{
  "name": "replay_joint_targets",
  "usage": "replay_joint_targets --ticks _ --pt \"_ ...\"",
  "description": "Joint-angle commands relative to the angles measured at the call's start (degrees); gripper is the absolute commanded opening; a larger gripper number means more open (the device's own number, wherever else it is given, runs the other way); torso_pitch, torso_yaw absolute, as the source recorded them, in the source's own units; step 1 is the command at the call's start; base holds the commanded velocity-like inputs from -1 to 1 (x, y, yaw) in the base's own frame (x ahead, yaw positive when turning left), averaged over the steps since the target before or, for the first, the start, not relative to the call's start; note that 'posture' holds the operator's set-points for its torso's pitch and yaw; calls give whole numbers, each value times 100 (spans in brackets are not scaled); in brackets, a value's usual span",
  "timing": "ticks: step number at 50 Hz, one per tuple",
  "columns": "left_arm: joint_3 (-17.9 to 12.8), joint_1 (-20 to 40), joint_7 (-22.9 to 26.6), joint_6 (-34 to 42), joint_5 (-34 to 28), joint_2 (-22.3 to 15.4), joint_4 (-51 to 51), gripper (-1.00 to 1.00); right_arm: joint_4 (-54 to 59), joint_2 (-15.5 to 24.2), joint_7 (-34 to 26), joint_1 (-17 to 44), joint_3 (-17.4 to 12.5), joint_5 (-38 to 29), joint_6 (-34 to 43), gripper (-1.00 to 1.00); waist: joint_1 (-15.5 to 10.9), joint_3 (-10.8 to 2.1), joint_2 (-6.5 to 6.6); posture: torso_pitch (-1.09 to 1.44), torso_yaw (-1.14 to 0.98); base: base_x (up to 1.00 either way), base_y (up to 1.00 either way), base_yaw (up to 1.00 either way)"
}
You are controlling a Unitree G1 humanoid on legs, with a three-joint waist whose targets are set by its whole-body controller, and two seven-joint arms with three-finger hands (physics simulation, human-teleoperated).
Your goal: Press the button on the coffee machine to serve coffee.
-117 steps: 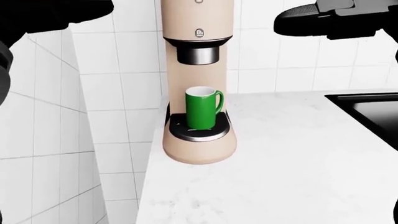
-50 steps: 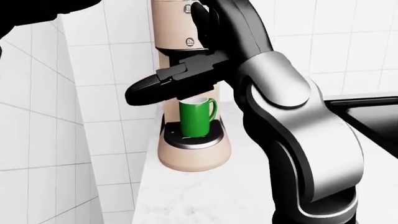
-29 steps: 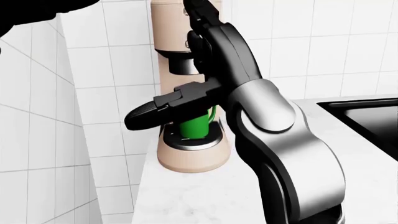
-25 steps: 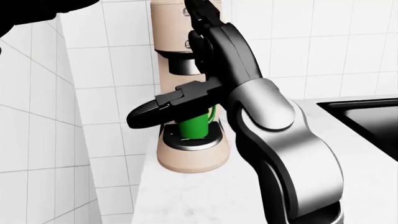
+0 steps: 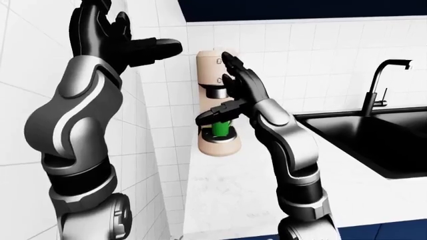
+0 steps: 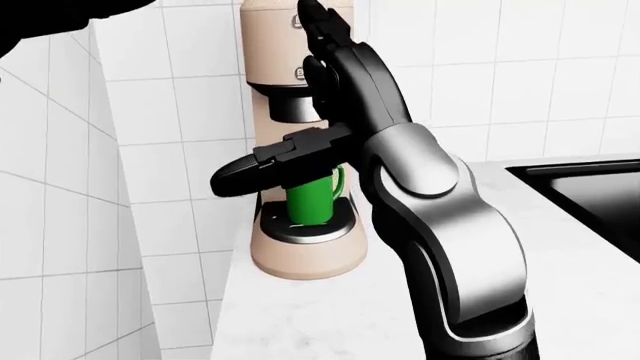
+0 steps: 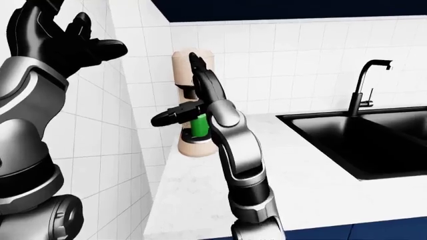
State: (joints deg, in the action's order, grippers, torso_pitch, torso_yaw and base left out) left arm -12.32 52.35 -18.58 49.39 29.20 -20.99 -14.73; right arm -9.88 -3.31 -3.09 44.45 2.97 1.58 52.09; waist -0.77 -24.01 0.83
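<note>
Your right hand (image 6: 335, 67) covers much of the coffee machine (image 6: 270, 75), so you cannot tell whether a fingertip touches the upper button (image 6: 296, 21). The green mug (image 6: 312, 199) is half hidden behind the thumb. The head view's top edge cuts off the machine's top.

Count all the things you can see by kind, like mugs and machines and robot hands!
Coffee machine: 1
Green mug: 1
Tap: 1
Sink: 1
Robot hands: 2, left robot hand, right robot hand
Total: 6
</note>
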Motion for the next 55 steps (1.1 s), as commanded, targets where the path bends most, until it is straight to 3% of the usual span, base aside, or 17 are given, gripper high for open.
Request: replay_joint_targets --ticks 1,55 --pt "-40 180 -1 -121 -4 -50 -74 100 -63 18 27 192 -46 -3 -241 100 1 8 24 -70 0 0 0 0" --pt "-34 180 -30 -98 48 -37 -134 100 2291 82 19 797 -212 229 -1897 100 31 -5 46 -70 0 0 0 0"
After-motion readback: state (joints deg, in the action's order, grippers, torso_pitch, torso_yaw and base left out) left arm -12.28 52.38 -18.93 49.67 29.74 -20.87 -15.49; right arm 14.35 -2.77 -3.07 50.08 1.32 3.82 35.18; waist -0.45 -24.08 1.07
